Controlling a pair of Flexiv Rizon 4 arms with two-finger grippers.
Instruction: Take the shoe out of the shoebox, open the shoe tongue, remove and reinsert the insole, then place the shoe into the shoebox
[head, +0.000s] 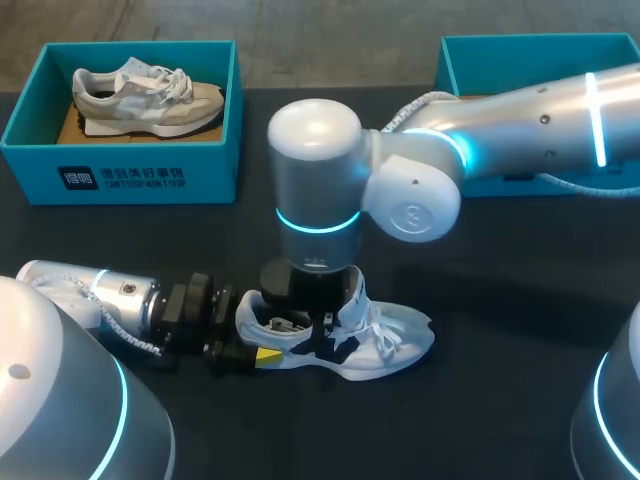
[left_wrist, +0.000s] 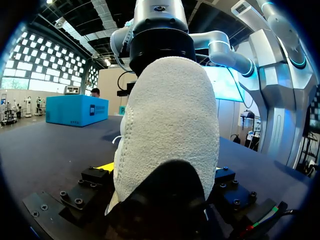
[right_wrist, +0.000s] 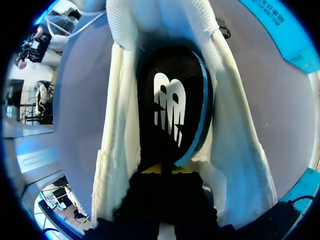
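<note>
A white shoe (head: 385, 340) lies on the black table, toe to the right. My left gripper (left_wrist: 162, 182) comes in from the left and clasps its heel (left_wrist: 170, 125), one finger on each side; a yellow fingertip (head: 268, 356) shows on the near side. My right arm reaches past the middle and points straight down into the shoe's mouth. In the right wrist view the tongue and side walls are spread apart. Inside lies a black insole (right_wrist: 172, 105) with a white logo and a blue edge. My right gripper (right_wrist: 162, 170) is shut ahead of the insole's heel end.
A teal shoebox (head: 120, 172) at the back left holds a grey and beige shoe (head: 150, 95). A second teal box (head: 530, 55) stands at the back right, partly behind my right arm. The left arm's body (head: 90, 295) lies low along the table's front left.
</note>
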